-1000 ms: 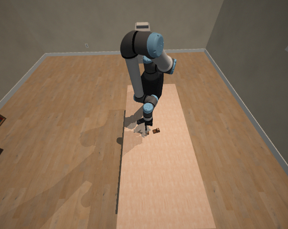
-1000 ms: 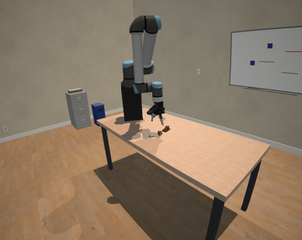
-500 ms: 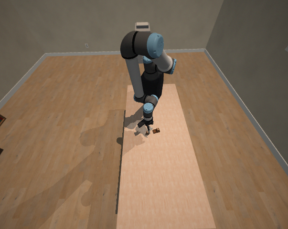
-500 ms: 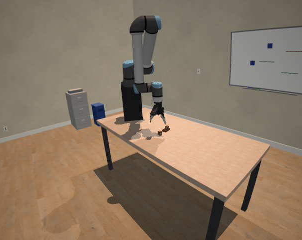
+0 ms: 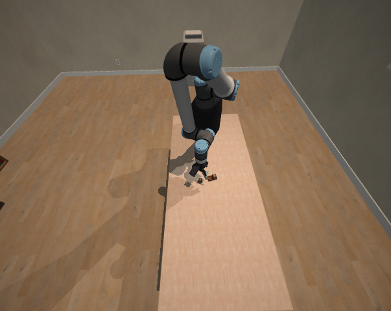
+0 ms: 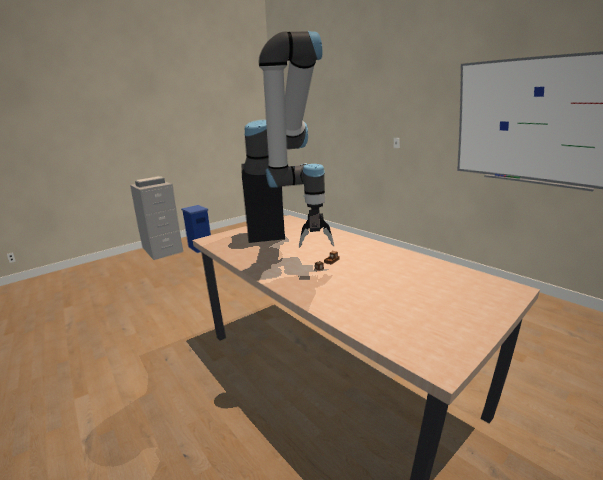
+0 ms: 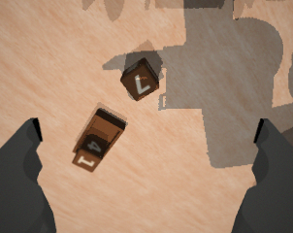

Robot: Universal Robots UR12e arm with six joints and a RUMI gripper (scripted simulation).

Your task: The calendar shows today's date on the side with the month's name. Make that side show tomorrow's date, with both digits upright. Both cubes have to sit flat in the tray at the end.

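Note:
The small brown tray (image 5: pixel 210 179) (image 6: pixel 330 260) (image 7: pixel 111 119) stands on the table. One cube (image 5: pixel 214 175) (image 6: pixel 334 254) (image 7: pixel 85 160) sits at one end of it, showing a light 1 on a lit face and a 4 on a shaded face. The other half of the tray holds no cube. A second brown cube (image 5: pixel 200 181) (image 6: pixel 319 266) (image 7: pixel 140 82) lies on the table beside the tray, with a white 7 on its upward face. My gripper (image 5: pixel 198 175) (image 6: pixel 317 245) (image 7: pixel 146 119) is open and empty above them. The month's name is not readable.
The wooden table (image 5: pixel 218 234) (image 6: pixel 420 299) carries the black robot pedestal (image 5: pixel 207 115) (image 6: pixel 263 206) at its far end. The arm's shadow falls around the loose cube. A filing cabinet (image 6: pixel 158 219) and a blue bin (image 6: pixel 197 227) stand on the floor beyond the table.

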